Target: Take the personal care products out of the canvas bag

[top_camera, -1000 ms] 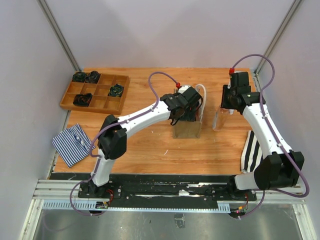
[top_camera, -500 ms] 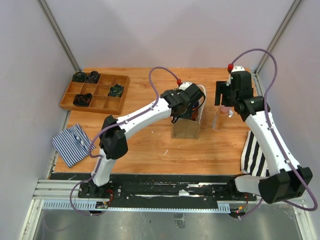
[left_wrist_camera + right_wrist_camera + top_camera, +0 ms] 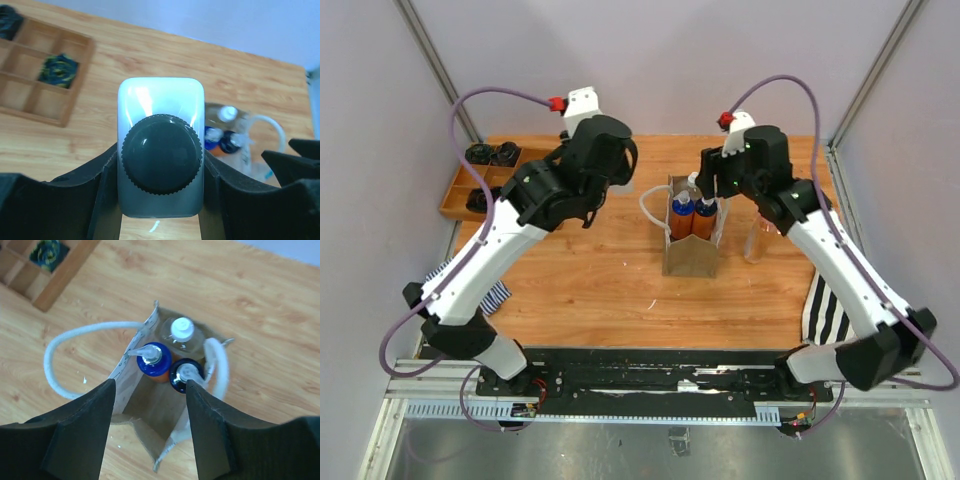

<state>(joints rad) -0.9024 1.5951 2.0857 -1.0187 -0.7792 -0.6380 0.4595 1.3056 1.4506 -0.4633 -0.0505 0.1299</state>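
The canvas bag stands upright mid-table with white rope handles. Inside it are two blue-and-orange bottles and a clear white-capped bottle. My right gripper hangs open just above the bag's mouth, holding nothing. My left gripper is shut on a white rectangular bottle with a black round cap, lifted high and to the left of the bag. In the top view the left wrist hides that bottle. A clear bottle stands on the table right of the bag.
A wooden compartment tray with black coiled items sits at the back left. A blue striped cloth lies at the front left and a black-and-white striped cloth at the front right. Walls close in on both sides.
The left arm came up out of the bag and swung left with the white bottle in its grip. The right gripper left the clear bottle on the table and moved left over the bag.
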